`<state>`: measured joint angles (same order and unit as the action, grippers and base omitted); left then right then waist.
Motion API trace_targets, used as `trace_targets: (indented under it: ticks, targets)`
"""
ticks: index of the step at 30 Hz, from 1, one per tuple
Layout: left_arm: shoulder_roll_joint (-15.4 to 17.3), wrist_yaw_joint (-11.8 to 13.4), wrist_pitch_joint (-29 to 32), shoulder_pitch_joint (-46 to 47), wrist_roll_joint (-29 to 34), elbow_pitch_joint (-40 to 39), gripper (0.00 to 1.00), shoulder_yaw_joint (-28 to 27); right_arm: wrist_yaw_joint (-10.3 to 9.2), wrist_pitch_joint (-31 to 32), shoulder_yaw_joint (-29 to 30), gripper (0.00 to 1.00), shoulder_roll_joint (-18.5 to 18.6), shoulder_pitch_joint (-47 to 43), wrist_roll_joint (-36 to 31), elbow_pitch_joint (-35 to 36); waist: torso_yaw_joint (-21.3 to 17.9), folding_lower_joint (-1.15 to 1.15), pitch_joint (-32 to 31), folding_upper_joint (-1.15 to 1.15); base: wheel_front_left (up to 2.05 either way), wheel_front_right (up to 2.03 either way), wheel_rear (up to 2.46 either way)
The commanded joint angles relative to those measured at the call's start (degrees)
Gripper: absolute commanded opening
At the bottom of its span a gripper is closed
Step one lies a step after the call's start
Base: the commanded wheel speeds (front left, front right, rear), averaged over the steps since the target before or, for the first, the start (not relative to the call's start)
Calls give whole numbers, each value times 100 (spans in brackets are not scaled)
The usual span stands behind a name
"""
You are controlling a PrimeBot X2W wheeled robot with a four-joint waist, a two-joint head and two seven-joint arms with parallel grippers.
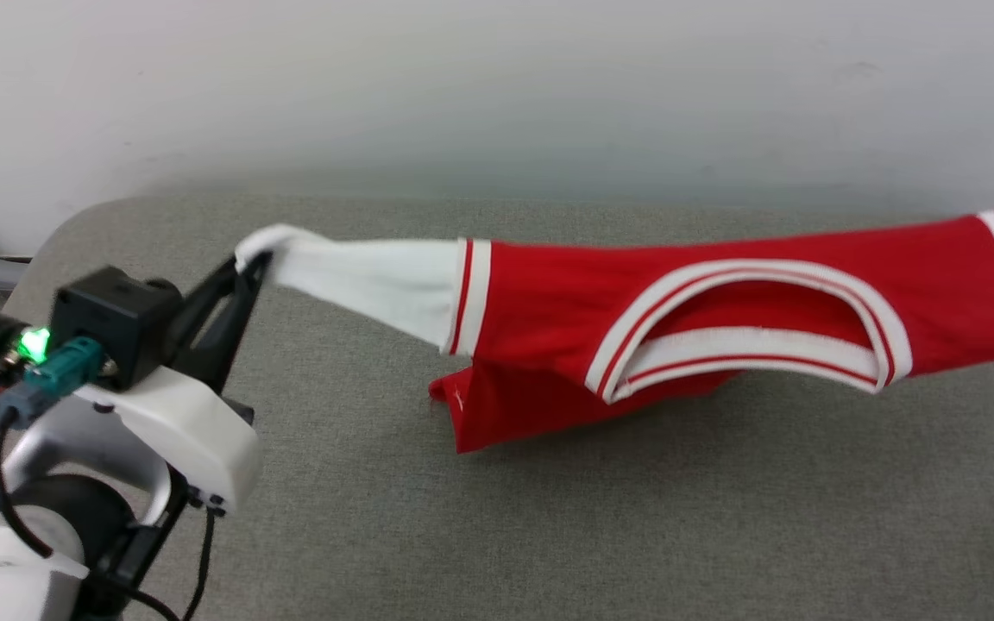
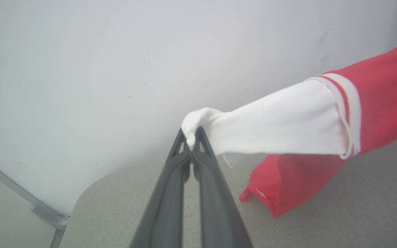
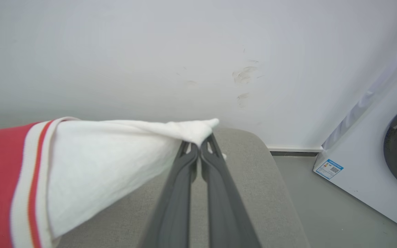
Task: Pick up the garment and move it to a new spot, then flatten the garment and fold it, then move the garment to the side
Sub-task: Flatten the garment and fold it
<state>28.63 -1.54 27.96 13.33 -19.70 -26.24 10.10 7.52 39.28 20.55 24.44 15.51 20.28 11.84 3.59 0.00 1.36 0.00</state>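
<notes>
Across the middle of the head view, the garment (image 1: pixel 549 310) hangs stretched in the air from left to right above the grey cloth-covered surface (image 1: pixel 635 535). Its red body sags at centre frame, where a lower fold reaches down and seems to touch the surface. At the centre left of that view the left gripper (image 1: pixel 251 259) is clenched on the tip of a white sleeve (image 1: pixel 376 280), bunching the cloth into a small knot. The left wrist view shows the same hold: the dark fingers (image 2: pixel 171 193) are pressed together at mid-frame with white fabric caught between their tips. From there the sleeve runs off to the right into striped trim and red cloth. At the centre right of the head view the neck opening (image 1: pixel 721 272), ringed with red-and-white trim, gapes toward the camera. The garment's far striped band runs out past the right edge. At the middle of the right wrist view the right gripper (image 3: pixel 202 141) is likewise clamped on the corner of the second white sleeve (image 3: pixel 115 158). That sleeve fans out toward the lower left, where trim and red cloth begin. Behind it all stands a pale wall (image 1: pixel 497 86) with faint scuff marks. At the right edge of the right wrist view a white washing machine (image 3: pixel 357 162) with a dark round door stands on the floor, near the surface's rounded corner.
</notes>
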Motion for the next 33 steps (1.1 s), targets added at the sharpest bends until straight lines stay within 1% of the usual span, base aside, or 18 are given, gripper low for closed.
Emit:
trace_targets:
  ticks: [1,4,8,10,11,13,18,21,26,33]
  targets:
    - [40,31,-65,194,39,-88,0,-97,-6,-16,17,0,83,245,51,46,-26,0,7,0,0,0,0]
    - [81,84,-170,609,71,-192,0,-291,-7,-20,-57,0,201,650,59,56,-82,0,63,0,0,0,0]
    - [193,16,-247,1216,71,-47,0,-472,-7,-49,-246,0,331,1306,102,-85,-154,0,238,0,0,0,0]
    - [215,-14,-270,1393,69,-1,0,-512,-7,-60,-322,0,372,1484,101,-139,-177,0,307,0,0,0,0]
    - [191,-20,-322,1585,28,79,0,-545,-7,-76,-399,0,400,1664,85,-209,-194,0,375,0,0,0,0]
    - [241,-57,-376,1930,35,286,0,-577,-7,-116,-554,0,448,2017,64,-374,-229,0,523,0,0,0,0]
    - [294,-185,-597,3011,34,972,0,-597,-7,-336,-921,0,567,2995,4,-834,-309,0,1037,0,0,0,0]
    - [351,-296,-787,3742,211,1468,0,-438,-7,-558,-1124,0,656,3626,-73,-1167,-336,0,1387,0,0,0,0]
    - [234,-347,-1165,5045,458,2218,0,-225,-7,-946,-1408,0,692,4818,-196,-1873,-368,0,1983,0,0,0,0]
    - [25,-388,-1861,6712,780,3536,0,20,-7,-1526,-1794,0,550,6348,-474,-2956,-416,0,2757,0,0,0,0]
